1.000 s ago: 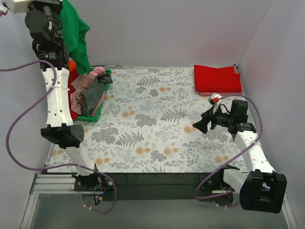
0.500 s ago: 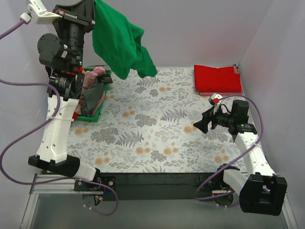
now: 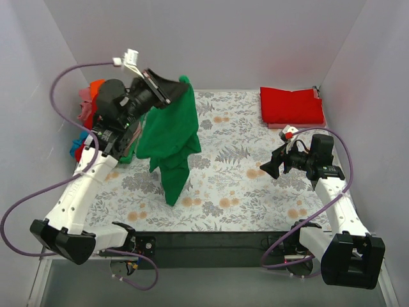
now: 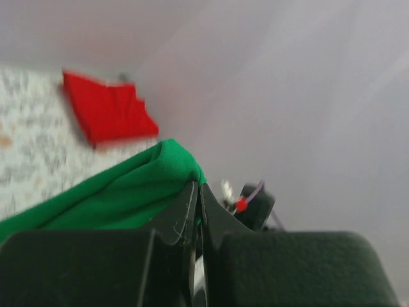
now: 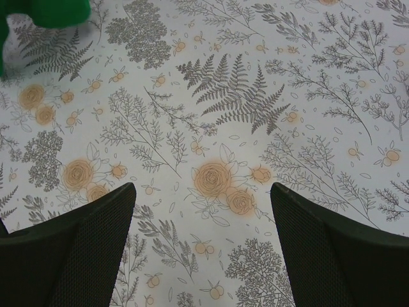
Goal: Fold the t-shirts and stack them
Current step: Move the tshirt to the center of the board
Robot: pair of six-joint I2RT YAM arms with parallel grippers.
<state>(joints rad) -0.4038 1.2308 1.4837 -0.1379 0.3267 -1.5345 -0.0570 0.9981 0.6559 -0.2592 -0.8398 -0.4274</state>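
**Left claw** point(image 3: 179, 84): closed, jaws pinched tight on a fold of the green shirt point(image 3: 169, 137). The claw is held high above the cloth point(image 3: 223, 192) and grips the shirt at its top edge. In the wrist view the green shirt point(image 4: 115, 192) bulges out just beside the shut tips. Below the claw the shirt hangs as a bunched, lengthwise drape that narrows towards its lowest end. In the top view that end lies over the near part of the cloth. Whether it touches the cloth cannot be told.

Behind the left arm, on the side away from the right claw, sits a pile point(image 3: 89, 109) of loose shirts. Orange, pink and blue show; the arm hides most of it.

**Right claw** point(image 3: 265, 169): open wide, with nothing between the fingers point(image 5: 70, 256). It hovers over the cloth and points towards the left arm, with bare floral print beneath it. The green shirt is well apart from this claw. Only a corner of it shows at the far edge of the wrist view.

**Red shirt** point(image 3: 291, 104): folded flat in the far corner of the cloth, beyond the right claw, on top of a folded pink one. A pale pink edge shows under its near side. From the left claw it lies far across the cloth and looks blurred.
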